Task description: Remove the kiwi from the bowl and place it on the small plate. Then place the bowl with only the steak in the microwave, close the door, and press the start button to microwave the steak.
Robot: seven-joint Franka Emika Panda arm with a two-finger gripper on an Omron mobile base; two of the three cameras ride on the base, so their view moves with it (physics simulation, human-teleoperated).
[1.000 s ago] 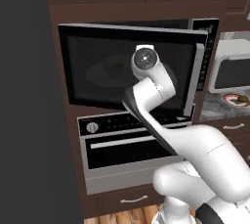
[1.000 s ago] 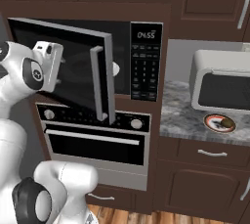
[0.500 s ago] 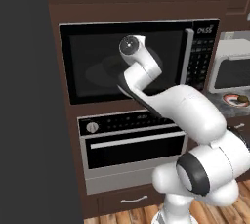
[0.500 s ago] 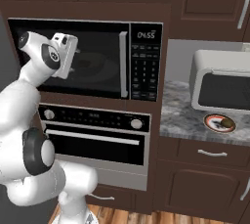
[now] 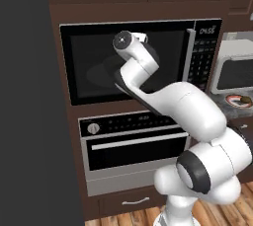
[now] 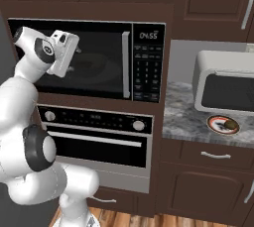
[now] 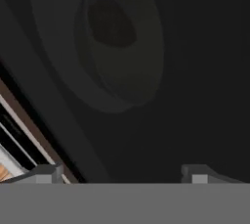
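- The door [image 6: 74, 60] is shut flush against the microwave [image 5: 141, 59]; its silver handle [image 6: 126, 65] stands upright beside the keypad [image 6: 148, 70].
- The gripper [image 7: 122, 174] hovers close to the dark glass with its fingers [image 7: 46, 173] spread wide, holding nothing.
- Through the glass, the bowl [image 7: 117, 47] shows dimly as a round shape with a darker lump, likely the steak [image 7: 112, 22], in it.
- What is left looks like the start button: a stiff, flat key that needs one firm, square push with a fingertip, no grip. Which key it is I cannot tell; the pad is too small to read.
- The kiwi [image 6: 230, 123] sits on the plate [image 6: 222, 125] on the table [image 6: 183, 117], in front of the white oven [image 6: 225, 88].
- The room is tight: dark cabinets above, a knobbed oven [image 5: 133, 143] below, so the arm must travel sideways along the front.
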